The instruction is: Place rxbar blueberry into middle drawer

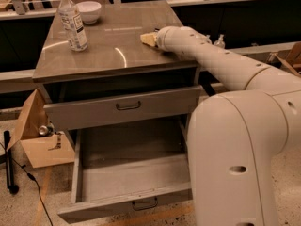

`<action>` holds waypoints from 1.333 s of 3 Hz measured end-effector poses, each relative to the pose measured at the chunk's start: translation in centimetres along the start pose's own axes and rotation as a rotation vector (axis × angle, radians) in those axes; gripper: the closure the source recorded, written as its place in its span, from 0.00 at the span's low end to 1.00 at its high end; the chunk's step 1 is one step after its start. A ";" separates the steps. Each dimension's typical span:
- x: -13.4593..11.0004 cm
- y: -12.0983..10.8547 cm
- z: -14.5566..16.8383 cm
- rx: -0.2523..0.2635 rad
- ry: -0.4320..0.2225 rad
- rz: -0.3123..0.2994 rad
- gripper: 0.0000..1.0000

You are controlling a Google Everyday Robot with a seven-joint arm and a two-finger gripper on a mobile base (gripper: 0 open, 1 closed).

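On the left of the countertop [113,55] you will find a water bottle [73,21] and a white bowl [89,11]. Below, the middle drawer [131,175] stands pulled open. The gripper [149,39] is at the countertop's right side. You cannot tell its state, and the rxbar blueberry cannot be made out.

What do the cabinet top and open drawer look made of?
The cabinet top looks smooth grey laminate or metal, semi-gloss, with light streaks. The middle drawer: matte grey, maybe painted metal or board. The hand is over the top's right side.
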State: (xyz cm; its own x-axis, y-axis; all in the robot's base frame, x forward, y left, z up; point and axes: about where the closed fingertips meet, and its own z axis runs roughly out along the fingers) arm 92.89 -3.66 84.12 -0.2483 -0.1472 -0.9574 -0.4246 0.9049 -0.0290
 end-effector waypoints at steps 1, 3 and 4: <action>-0.3 0.6 0.5 0.015 -0.007 0.018 0.63; -3.1 0.9 -0.8 0.006 -0.060 -0.034 1.00; -4.0 2.3 -3.1 -0.054 -0.077 -0.069 1.00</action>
State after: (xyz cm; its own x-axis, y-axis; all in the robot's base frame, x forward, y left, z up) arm 90.21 -2.20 88.81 -0.1501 -0.1750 -0.9731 -0.4855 0.8704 -0.0817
